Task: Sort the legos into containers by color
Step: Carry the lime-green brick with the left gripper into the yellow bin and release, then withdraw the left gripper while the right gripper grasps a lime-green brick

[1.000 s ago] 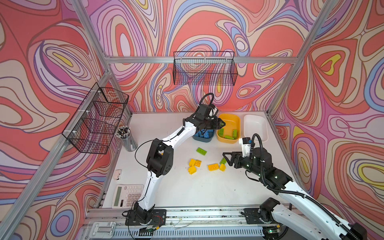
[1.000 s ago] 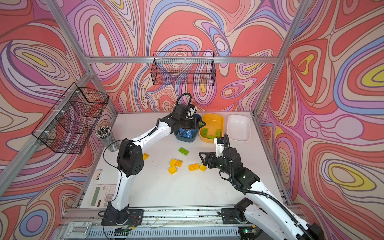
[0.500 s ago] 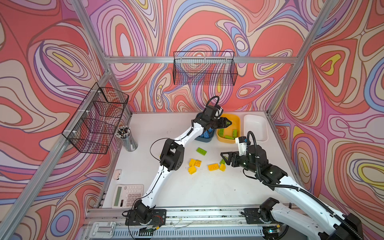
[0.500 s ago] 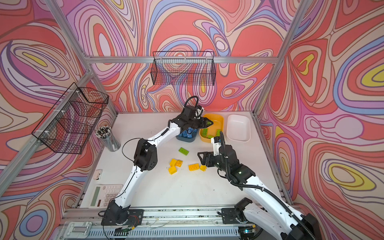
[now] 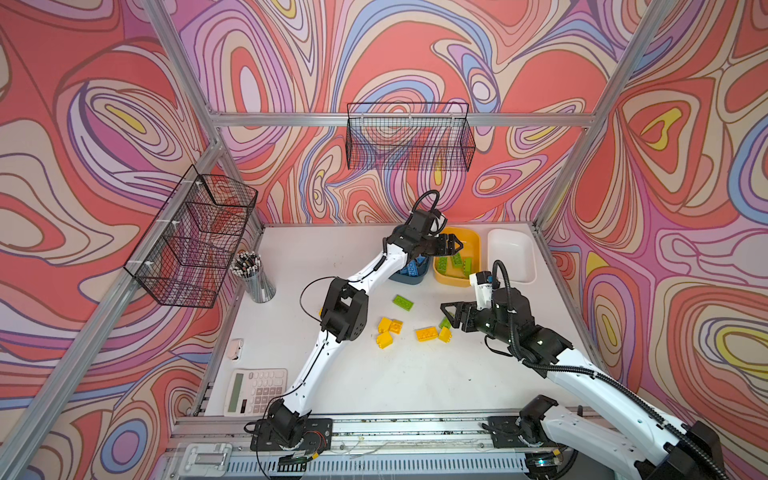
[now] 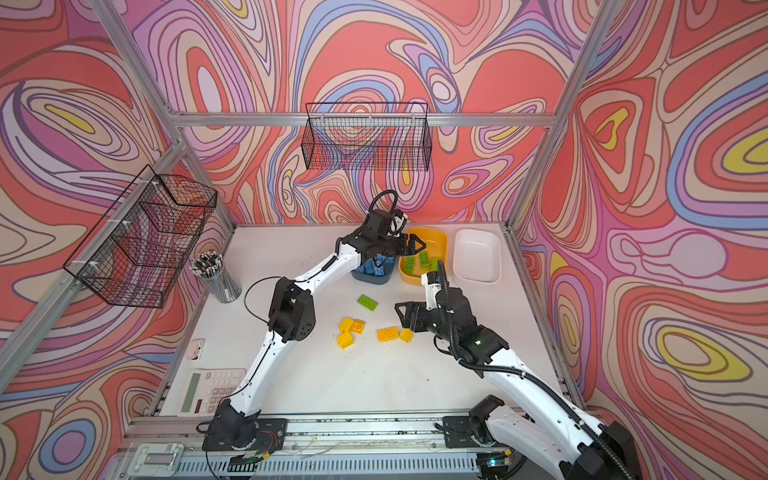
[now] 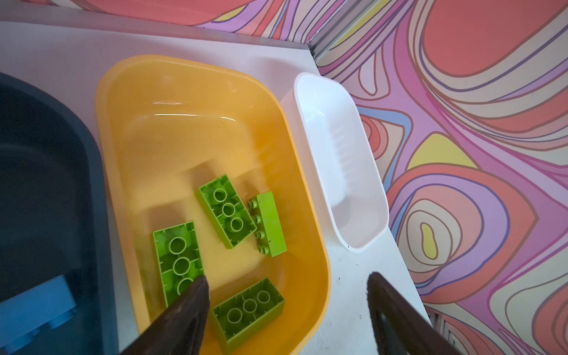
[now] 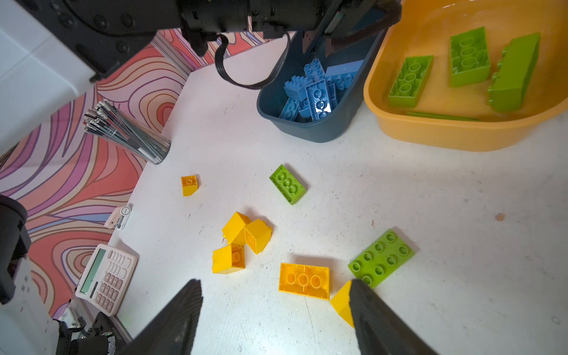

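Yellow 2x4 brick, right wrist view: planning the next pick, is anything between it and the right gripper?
Nothing visible stands between the open right gripper and the yellow 2x4 brick; a small yellow brick lies close beside it.

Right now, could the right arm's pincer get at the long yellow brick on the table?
Probably yes: the right pincer hangs open near the long yellow brick, and nothing covers it.

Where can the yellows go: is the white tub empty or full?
Empty: the white tub shows only its bare inside in the left wrist view.
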`<action>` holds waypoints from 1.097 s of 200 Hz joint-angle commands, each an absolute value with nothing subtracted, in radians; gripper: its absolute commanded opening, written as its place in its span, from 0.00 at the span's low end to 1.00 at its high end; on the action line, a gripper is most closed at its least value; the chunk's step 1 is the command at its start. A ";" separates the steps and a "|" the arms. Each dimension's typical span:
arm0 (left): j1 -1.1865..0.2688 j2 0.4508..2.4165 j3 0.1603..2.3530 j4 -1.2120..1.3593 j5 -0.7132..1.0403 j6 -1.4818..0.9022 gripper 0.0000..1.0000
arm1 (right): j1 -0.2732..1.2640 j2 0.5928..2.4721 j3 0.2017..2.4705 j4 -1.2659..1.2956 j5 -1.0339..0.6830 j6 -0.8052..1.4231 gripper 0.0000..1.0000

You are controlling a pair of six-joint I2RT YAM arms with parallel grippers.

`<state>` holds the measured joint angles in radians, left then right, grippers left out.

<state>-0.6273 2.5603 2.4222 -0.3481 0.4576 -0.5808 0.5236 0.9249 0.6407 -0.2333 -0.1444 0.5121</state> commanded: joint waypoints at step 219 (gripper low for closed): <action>-0.569 1.027 1.199 -0.505 -0.060 -0.169 0.80 | 0.528 1.450 0.780 -0.395 0.086 0.701 0.77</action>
